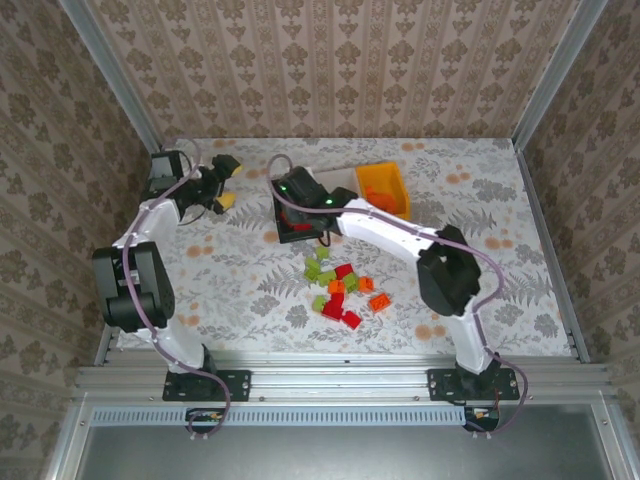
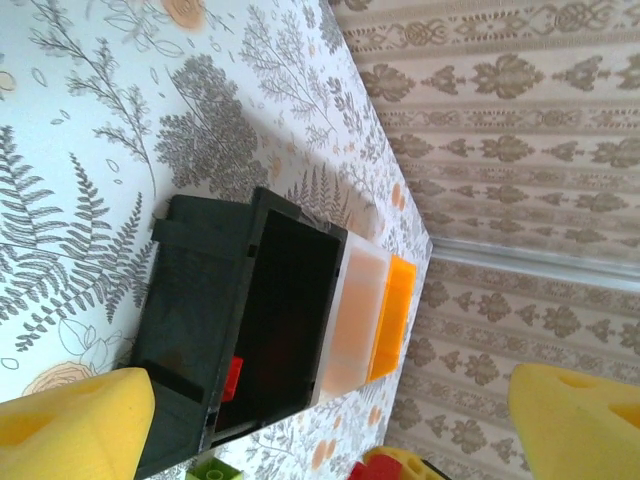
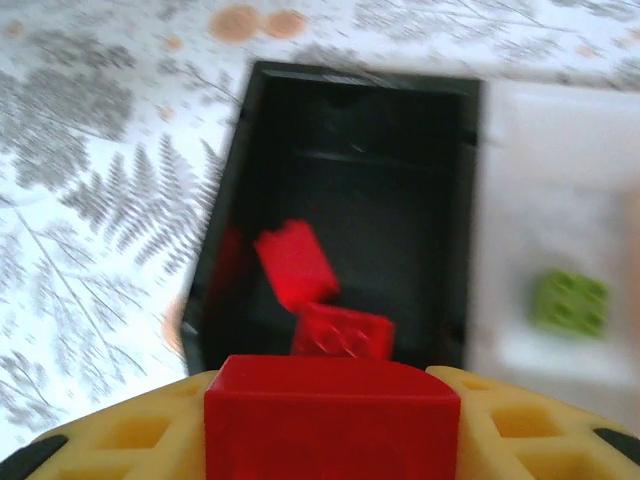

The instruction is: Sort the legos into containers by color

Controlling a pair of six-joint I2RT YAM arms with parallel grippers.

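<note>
Left of the black bin (image 1: 282, 226), and apart from it, the left gripper (image 1: 228, 182) hangs over the fern-printed table (image 1: 250, 285) with its jaws spread wide and nothing between them; in its own wrist view the two yellow pads (image 2: 70, 420) are cut off at the bottom corners. From there the black bin's inside is mostly shadow, with one small red piece just visible near its lower wall. The right gripper (image 3: 332, 430) is over the near edge of the black bin, its pads closed on a red brick (image 3: 332, 405) that sits squarely between them. That view is blurred, so the brick's studs cannot be made out. Inside the black bin below it lie two red bricks (image 3: 300, 268), one tilted. From above, the right wrist covers much of the black bin and part of the white bin (image 3: 560, 150) joined to its right, where a lime green brick (image 3: 570, 300) lies. Right of that again is the orange bin (image 1: 385, 172), with orange bricks inside. The loose pile (image 1: 343, 285) of red, orange and green bricks lies near the black bin, toward the arm bases
</note>
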